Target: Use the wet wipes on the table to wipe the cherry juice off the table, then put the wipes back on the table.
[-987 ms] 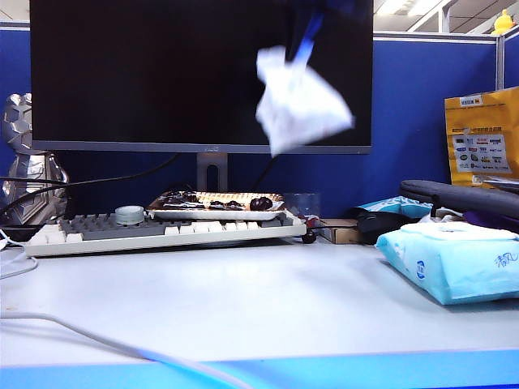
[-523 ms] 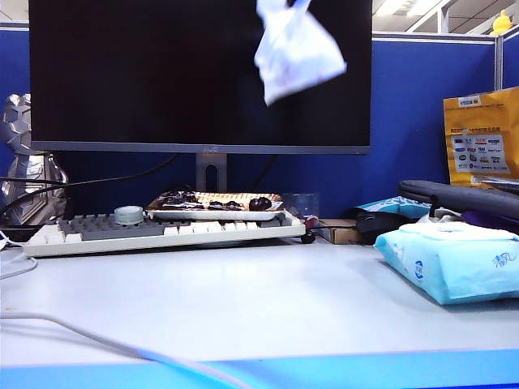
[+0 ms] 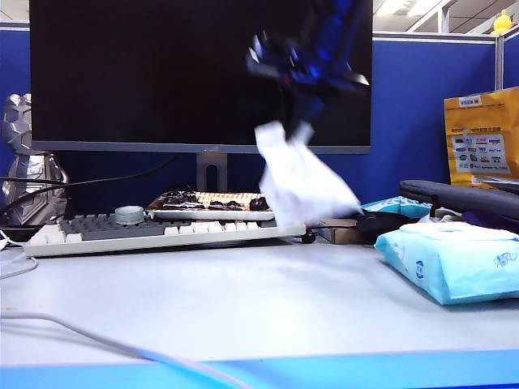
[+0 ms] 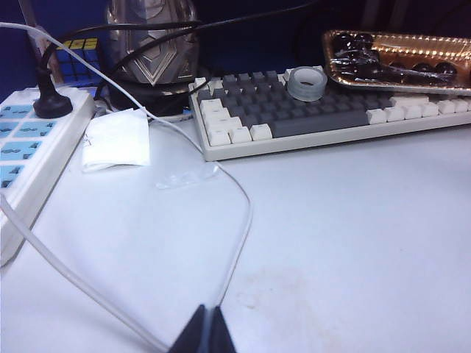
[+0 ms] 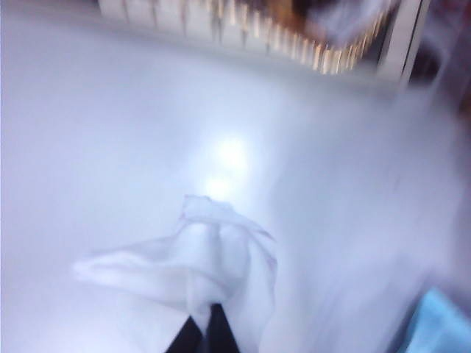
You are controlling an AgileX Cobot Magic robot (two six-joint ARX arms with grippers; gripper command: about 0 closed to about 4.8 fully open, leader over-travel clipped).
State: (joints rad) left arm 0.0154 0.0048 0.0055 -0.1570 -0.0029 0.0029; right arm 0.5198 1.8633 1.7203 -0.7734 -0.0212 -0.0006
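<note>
My right pincer (image 3: 292, 130) hangs in front of the dark monitor (image 3: 146, 73), clamped on the wet wipes (image 3: 300, 182), a crumpled white sheet that dangles below it in the air, above the right end of the keyboard (image 3: 162, 231) and clear of the table (image 3: 243, 300). In the right wrist view the picture is blurred, but my two dark fingertips (image 5: 213, 331) meet on a fold of the sheet (image 5: 199, 265), with the pale table (image 5: 96, 110) beneath it.

My left pincer (image 4: 206, 334) sits low over the table (image 4: 353, 235) in front of the keyboard (image 4: 324, 110), its tips pressed together and holding nothing. A white cable (image 4: 235, 213) curves across the table just ahead of it. A faint pinkish smear (image 4: 287, 290) shows on the table beside the left pincer.

On the keyboard lies a tray of dark cherries (image 3: 215, 203); a small clear roll of tape (image 4: 305, 81) rests on the keys. To the right of the keyboard, near the table's blue front edge, lies a puffy light blue pack (image 3: 454, 259). To the left of the keyboard sits a white power strip (image 4: 29, 147) with a folded white paper (image 4: 116, 138) beside it.
</note>
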